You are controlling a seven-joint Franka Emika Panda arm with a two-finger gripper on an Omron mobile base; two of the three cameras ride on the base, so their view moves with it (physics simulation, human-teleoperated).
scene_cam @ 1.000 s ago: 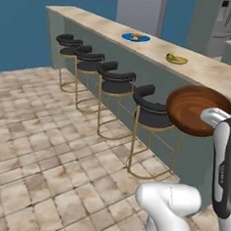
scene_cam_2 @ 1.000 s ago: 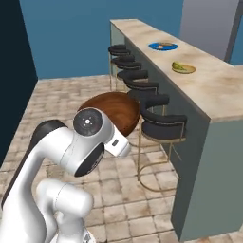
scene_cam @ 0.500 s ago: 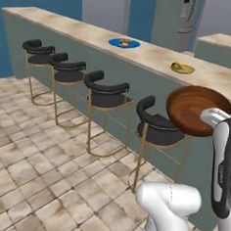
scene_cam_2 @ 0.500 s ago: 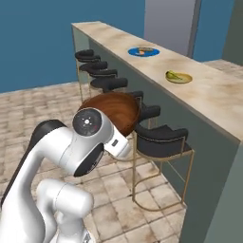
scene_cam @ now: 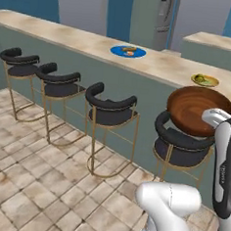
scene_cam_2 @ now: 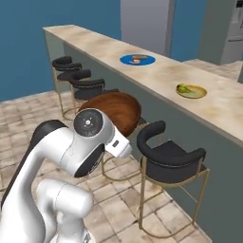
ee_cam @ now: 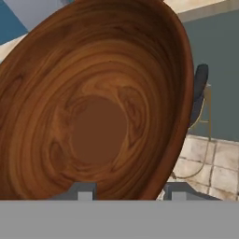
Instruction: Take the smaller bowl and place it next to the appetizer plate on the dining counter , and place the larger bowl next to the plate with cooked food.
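Larger bowl (scene_cam: 199, 110): deep, glossy reddish-brown wood with swirling grain and a darker round floor, tipped on edge and carried in the air before the dining counter (scene_cam: 69, 38), above a black stool (scene_cam: 180, 143). The gripper (ee_cam: 128, 192) is clamped on its rim. Blue plate (scene_cam: 128, 51) and yellow plate (scene_cam: 205, 80) lie on the counter.

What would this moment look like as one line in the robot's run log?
carrying: larger bowl in claw | bowl: tilted, above stools | blue plate: on dining counter | yellow plate: on counter | placed: not yet
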